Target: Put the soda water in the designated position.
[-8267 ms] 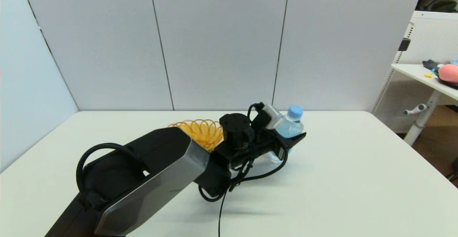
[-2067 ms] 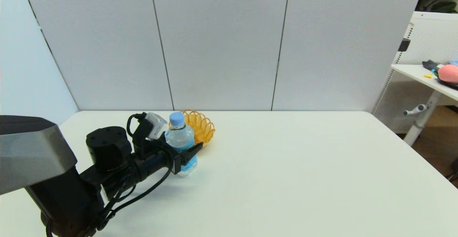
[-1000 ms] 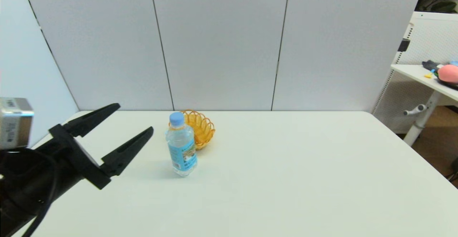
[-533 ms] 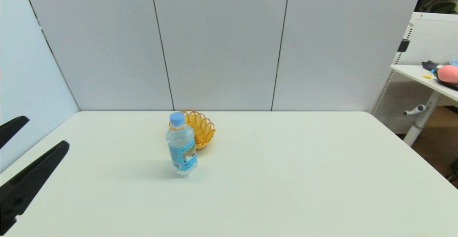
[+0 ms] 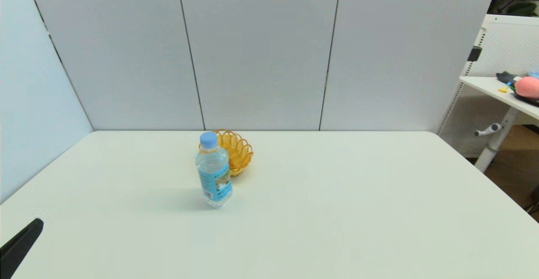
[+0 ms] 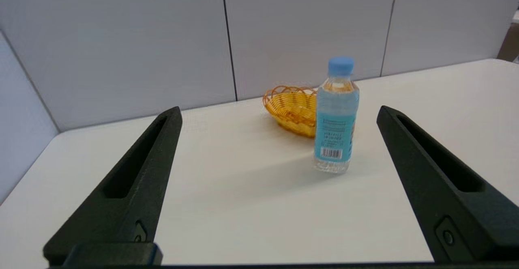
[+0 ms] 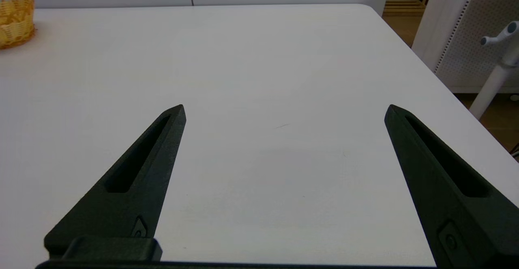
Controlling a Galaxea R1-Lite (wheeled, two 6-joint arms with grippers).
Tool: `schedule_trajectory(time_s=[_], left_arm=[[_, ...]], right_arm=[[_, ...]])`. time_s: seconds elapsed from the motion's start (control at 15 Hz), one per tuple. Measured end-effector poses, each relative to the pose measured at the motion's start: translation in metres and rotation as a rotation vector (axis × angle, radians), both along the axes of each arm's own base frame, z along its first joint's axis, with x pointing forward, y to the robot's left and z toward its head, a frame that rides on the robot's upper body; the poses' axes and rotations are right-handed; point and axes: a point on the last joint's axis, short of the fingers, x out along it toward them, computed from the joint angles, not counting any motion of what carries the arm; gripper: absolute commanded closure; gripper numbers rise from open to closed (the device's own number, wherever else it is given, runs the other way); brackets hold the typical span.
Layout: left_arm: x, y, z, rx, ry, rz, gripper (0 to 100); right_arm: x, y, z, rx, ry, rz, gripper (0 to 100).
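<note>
Withdrawn, left pincer (image 6: 279,112) spread, empty; soda water (image 5: 214,170) upright beside basket (image 5: 236,151); right pincer (image 7: 285,110) spread.

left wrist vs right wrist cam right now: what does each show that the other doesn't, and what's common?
Only the left wrist view shows the soda water, standing upright on the table in front of the basket, ahead of the wide-open left gripper.

Only the right wrist view shows the white perforated panel beyond the table's far right corner and a white stand, past the open, empty right gripper.

Both show the white table and the yellow wicker basket; the right wrist view catches only part of it at the picture's edge.
</note>
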Motion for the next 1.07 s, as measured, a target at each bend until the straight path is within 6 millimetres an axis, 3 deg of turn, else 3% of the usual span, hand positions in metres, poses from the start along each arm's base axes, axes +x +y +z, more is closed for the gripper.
schedule_trajectory(time_s=[0.27,0.53,0.67,1.07], left_arm=[[-0.025,0.002,-0.02,0.002,0.014,0.044,0],[-0.047,0.002,-0.056,0.0,0.055,0.07,0],[-0.047,0.002,-0.076,-0.003,0.089,0.101,0],[-0.046,0.006,-0.099,-0.022,0.155,0.279,0]], right_arm=[[0.0,0.0,0.0,0.0,0.0,0.0,0],[0.0,0.0,0.0,0.0,0.0,0.0,0],[0.0,0.0,0.0,0.0,0.0,0.0,0],[0.0,0.0,0.0,0.0,0.0,0.0,0]])
